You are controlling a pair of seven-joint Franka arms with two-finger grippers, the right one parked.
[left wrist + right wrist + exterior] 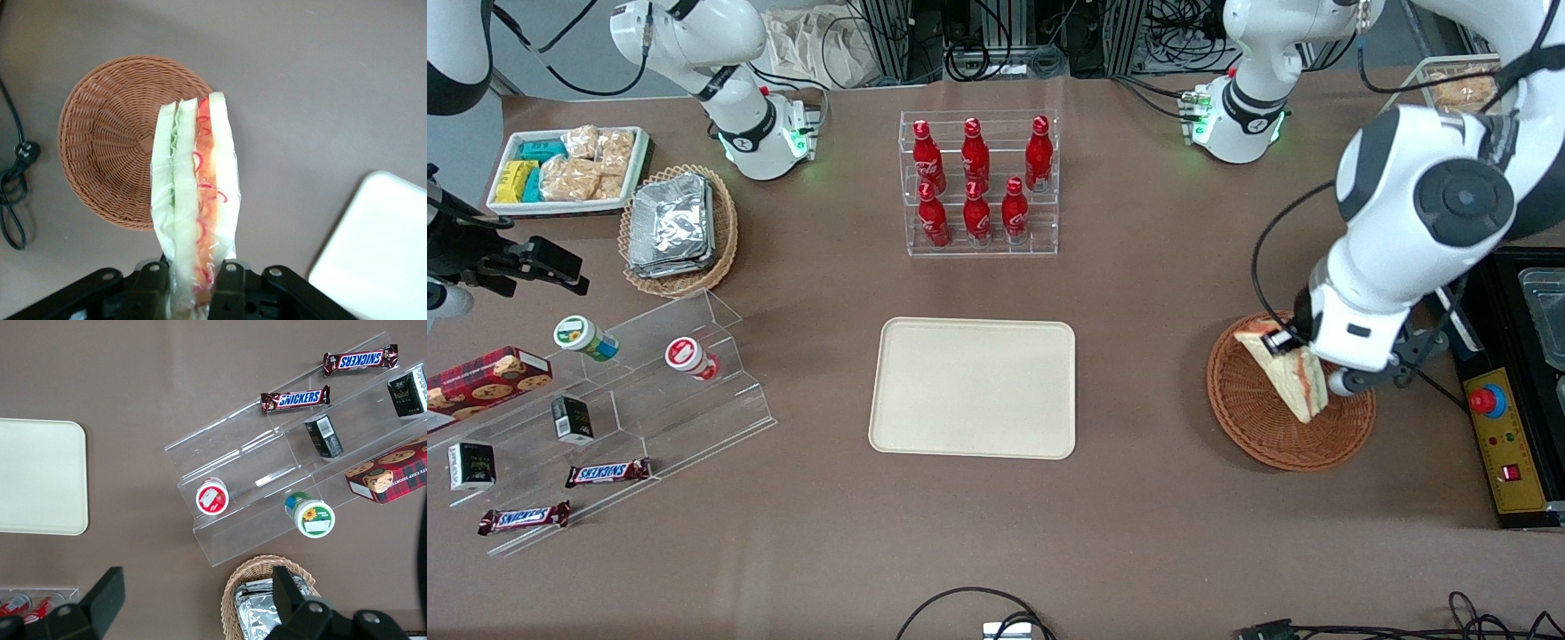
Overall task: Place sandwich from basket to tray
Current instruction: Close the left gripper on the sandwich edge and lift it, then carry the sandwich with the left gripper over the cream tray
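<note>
My left gripper [1312, 363] hangs over the reddish-brown wicker basket [1263, 418], shut on the sandwich [1282, 375]. The wedge of pale bread with its orange-red filling is held clear above the basket floor. In the left wrist view the sandwich [193, 193], in clear wrap, sticks out from between the black fingers of the gripper [193, 287], and the basket [110, 140] under it holds nothing. The cream tray [973, 388] lies flat and bare at the table's middle, toward the parked arm from the basket; its corner [380, 257] shows in the wrist view.
A clear rack of red bottles [978, 182] stands farther from the front camera than the tray. A yellow control box with a red button [1498, 436] sits beside the basket at the working arm's end. A clear stepped stand with snacks [631, 391] and a foil-packet basket [679, 229] lie toward the parked arm's end.
</note>
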